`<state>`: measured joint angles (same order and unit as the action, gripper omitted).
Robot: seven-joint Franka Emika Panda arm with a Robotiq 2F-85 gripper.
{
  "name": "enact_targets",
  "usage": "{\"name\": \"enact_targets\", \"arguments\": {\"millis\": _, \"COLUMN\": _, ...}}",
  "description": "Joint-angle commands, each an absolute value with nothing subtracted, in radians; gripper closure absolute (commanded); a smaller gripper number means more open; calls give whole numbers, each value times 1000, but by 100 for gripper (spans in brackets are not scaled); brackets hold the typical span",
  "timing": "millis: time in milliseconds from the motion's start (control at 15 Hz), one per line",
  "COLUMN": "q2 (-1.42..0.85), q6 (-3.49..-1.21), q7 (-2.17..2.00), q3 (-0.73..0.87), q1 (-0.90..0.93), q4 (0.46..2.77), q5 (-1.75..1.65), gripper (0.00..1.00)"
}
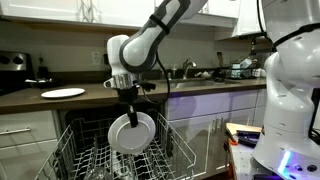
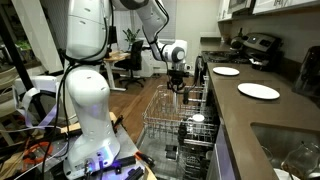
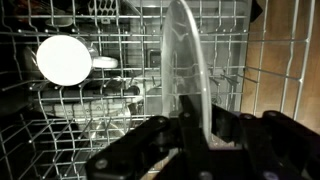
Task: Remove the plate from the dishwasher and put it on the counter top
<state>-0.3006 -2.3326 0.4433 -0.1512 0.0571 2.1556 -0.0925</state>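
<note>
My gripper is shut on the top rim of the plate, a round pale grey-white plate that hangs upright just above the dishwasher's pale wire rack. In the wrist view the plate shows edge-on between my dark fingers, over the rack tines. In an exterior view my gripper hangs over the far end of the pulled-out rack. The dark brown counter top runs above white cabinet fronts and shows in both exterior views.
A small white cup sits in the rack. Two thin white plates lie on the counter; one shows in an exterior view. A white robot body stands beside the dishwasher. A sink is set in the counter.
</note>
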Motion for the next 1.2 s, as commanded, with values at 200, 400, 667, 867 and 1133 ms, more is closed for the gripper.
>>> {"name": "enact_targets", "arguments": {"millis": 200, "q2": -385, "q6": -2333, "q7": 519, "q3": -158, "q1": 51, "q4": 2019, "q5": -105, "gripper": 95}}
{"name": "enact_targets", "arguments": {"millis": 400, "q2": -419, "q6": -2325, "q7": 570, "q3": -166, "q1": 40, "q4": 1966, "q5": -94, "gripper": 95}}
{"name": "enact_targets", "arguments": {"millis": 667, "q2": -468, "q6": -2334, "q7": 588, "q3": -161, "q1": 38, "q4": 1896, "q5": -102, "gripper": 95}}
{"name": "enact_targets", "arguments": {"millis": 867, "q2": -503, "q6": -2353, "q7": 567, "q3": -158, "q1": 42, "q4": 1848, "q5": -100, "gripper": 95}}
{"name": "enact_targets", "arguments": {"millis": 1133, "q2": -547, "q6": -2376, "q7": 521, "q3": -155, "q1": 48, "q4": 1783, "q5": -90, "gripper": 95}}
